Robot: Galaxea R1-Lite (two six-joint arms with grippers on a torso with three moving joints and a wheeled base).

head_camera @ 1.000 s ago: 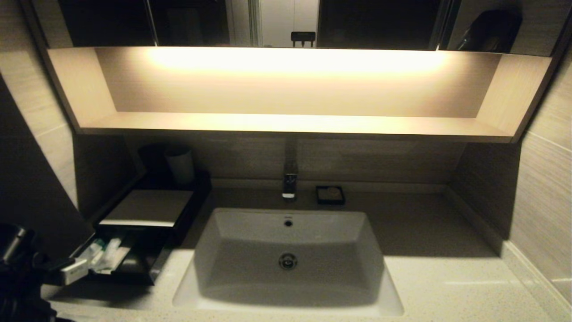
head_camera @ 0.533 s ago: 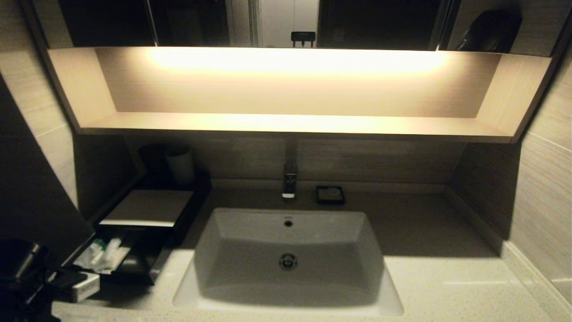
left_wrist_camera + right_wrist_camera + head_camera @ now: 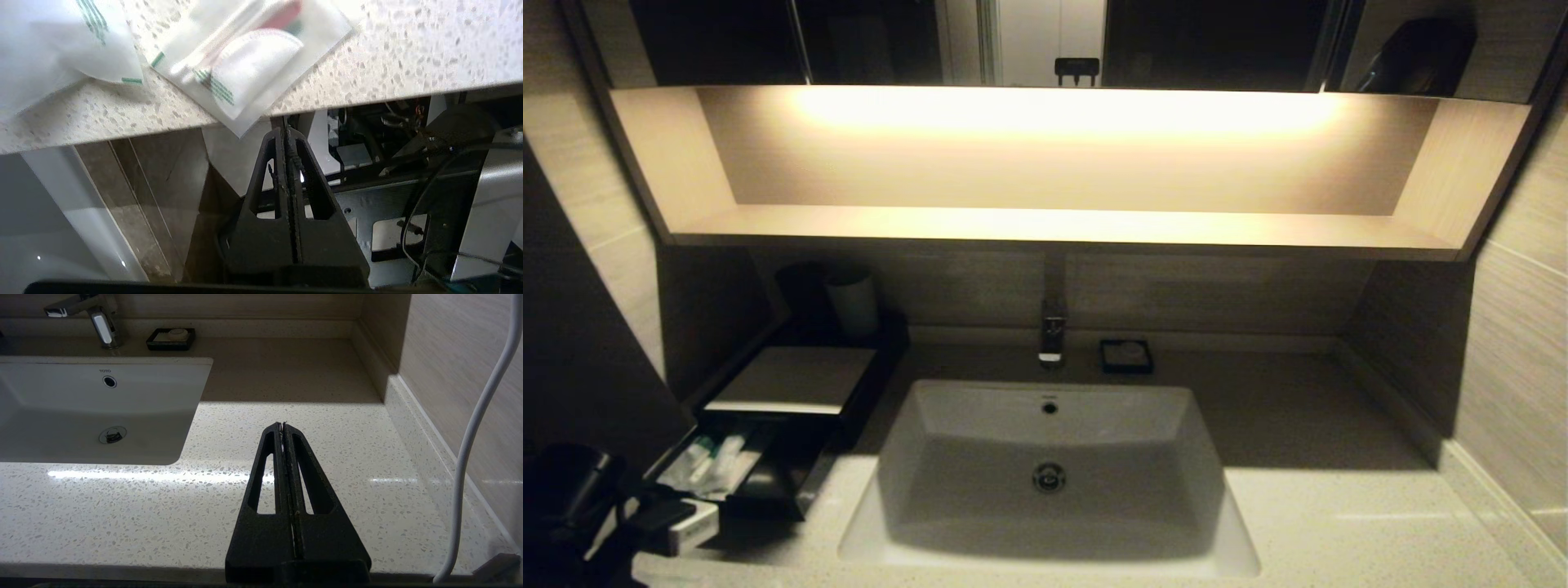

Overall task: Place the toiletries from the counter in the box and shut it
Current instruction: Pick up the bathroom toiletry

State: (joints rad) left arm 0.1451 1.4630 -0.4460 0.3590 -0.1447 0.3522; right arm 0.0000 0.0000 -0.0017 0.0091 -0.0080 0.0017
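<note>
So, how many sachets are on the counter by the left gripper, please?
2: one sachet overhanging the counter edge near the left gripper, another beside it; more may be hidden.

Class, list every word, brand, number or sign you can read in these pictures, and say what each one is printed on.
"TOTO": on the white basin, just above its overflow hole, in the right wrist view.
Green stripe marks on the clear sachets lying on the counter: stripes only, no readable letters.
White packet by the left gripper: print too small to read.

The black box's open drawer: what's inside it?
In the drawer lie a few small white toiletries with green marks, bunched at its left. Whatever sits further back is hidden under the box's beige top.
</note>
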